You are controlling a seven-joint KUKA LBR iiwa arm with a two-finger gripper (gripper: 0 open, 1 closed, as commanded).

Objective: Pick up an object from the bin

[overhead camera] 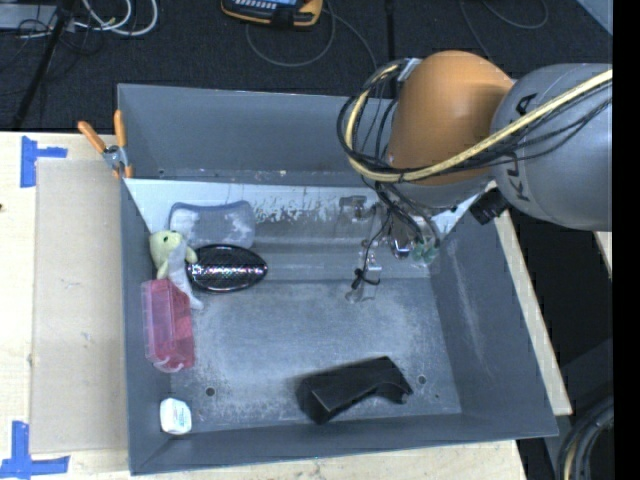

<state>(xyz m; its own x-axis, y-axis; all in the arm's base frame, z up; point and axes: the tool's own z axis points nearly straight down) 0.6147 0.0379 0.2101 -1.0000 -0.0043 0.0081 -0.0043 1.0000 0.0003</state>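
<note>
My gripper (360, 282) hangs low over the bin floor at the back middle, under the orange cover. Nearest on its left lies a shiny black oval thing (228, 268), about a hand's width away. Toward the front of the bin, below the gripper, rests a matte black angled block (352, 387). I see nothing held by the gripper.
Along the left wall lie a yellow-green soft toy (166, 249), a clear plastic piece (212, 220), a pink translucent box (168, 325) and a small white round thing (175, 415) in the front left corner. The arm fills the back right.
</note>
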